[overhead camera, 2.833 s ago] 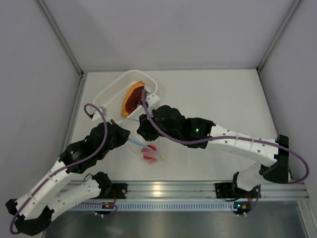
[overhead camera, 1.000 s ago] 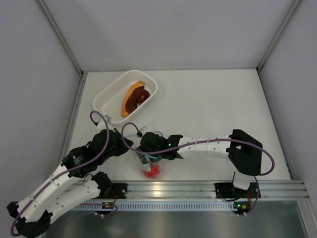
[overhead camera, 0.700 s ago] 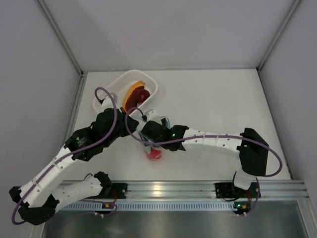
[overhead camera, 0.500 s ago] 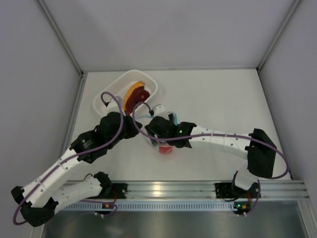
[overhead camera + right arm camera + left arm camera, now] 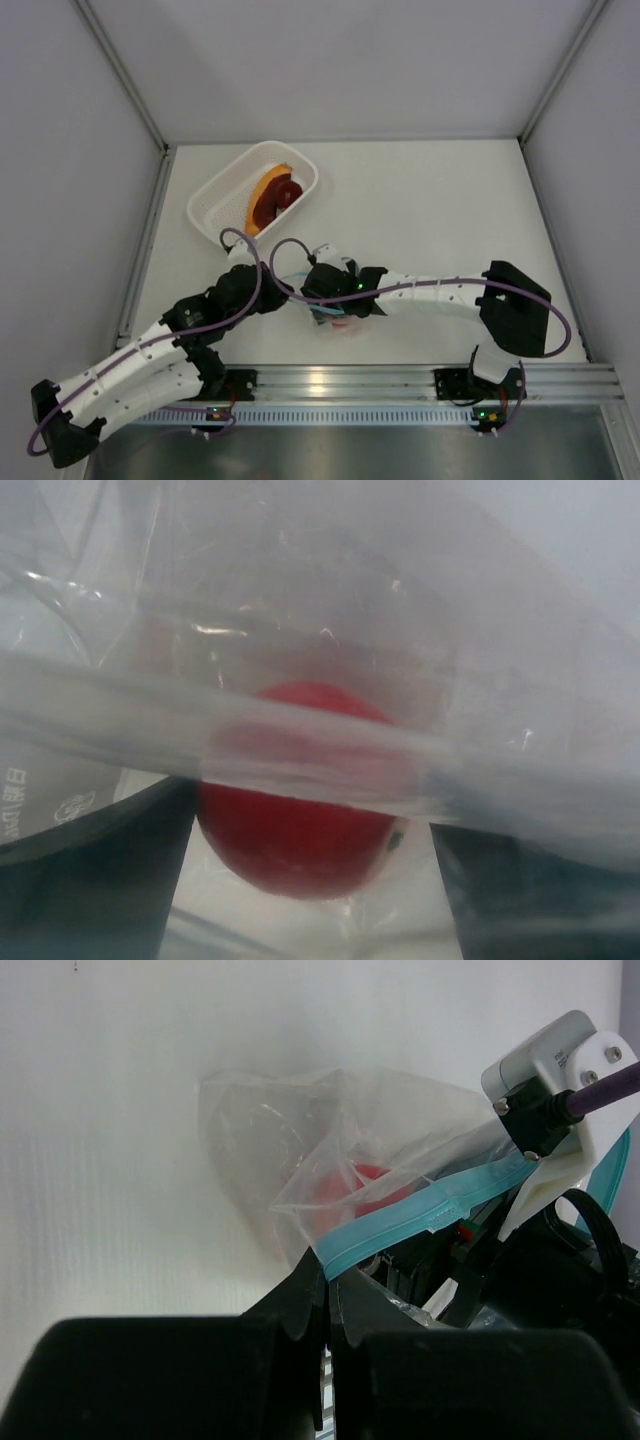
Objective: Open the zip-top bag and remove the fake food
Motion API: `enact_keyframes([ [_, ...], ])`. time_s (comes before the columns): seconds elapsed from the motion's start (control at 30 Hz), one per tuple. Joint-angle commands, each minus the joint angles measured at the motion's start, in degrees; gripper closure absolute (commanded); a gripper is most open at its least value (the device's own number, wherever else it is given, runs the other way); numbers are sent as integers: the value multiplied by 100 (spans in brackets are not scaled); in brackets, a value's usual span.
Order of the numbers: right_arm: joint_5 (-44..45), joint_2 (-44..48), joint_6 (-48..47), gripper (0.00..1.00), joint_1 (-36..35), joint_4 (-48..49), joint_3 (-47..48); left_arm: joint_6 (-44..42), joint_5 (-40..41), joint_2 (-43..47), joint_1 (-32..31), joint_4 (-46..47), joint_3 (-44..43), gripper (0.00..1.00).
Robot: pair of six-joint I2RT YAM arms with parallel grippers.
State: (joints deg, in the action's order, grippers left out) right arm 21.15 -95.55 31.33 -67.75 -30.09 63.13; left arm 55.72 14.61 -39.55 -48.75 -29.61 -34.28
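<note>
L claw (image 5: 328, 1278) is shut tight on the blue zip strip (image 5: 430, 1205) of the bag (image 5: 290, 1130), pinching one lip near its end. R claw (image 5: 300, 825) is in the bag mouth, fingers (image 5: 90, 880) wide apart, one each side of the red ball (image 5: 300, 830); can't tell if they touch it. The ball lies deep in the bag, w/ plastic folded across in front of it, blurring it in the R wrist view. The bag sits on the white table (image 5: 430, 200) near the front edge, btwn the two wrists. From above the R wrist covers most of it, so only a bit of blue and pink shows. Table is plain matte white, boxed by pale grey walls (image 5: 350, 60) at back and both sides, w/ a metal rail (image 5: 400, 380) along the near edge. Far-left corner has a white perforated basket (image 5: 215, 200), well apart from the bag, holding the orange slice (image 5: 266, 186) and brown ring (image 5: 283, 195), which touch. Purple cables (image 5: 245, 262) loop over both arms
</note>
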Motion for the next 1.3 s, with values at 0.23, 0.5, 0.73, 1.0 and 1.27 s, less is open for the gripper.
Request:
enact_keyframes([
  [0.23,-234,327,356,1,-169,-200,-591,333,1043,-843,-714,341,-96,100],
  [0.5,-129,475,295,23,-169,20,-574,282,1044,-906,-776,324,-175,100],
  [0.73,4,862,-4,30,-186,-216,-4,-245,737,-800,-785,315,-561,100],
  [1.0,-102,942,-644,34,-327,-401,910,-1386,210,-747,-785,280,-1326,100],
  [1.27,12,1072,-1234,38,-512,-762,1693,-2180,727,-932,-785,-782,-2161,100],
])
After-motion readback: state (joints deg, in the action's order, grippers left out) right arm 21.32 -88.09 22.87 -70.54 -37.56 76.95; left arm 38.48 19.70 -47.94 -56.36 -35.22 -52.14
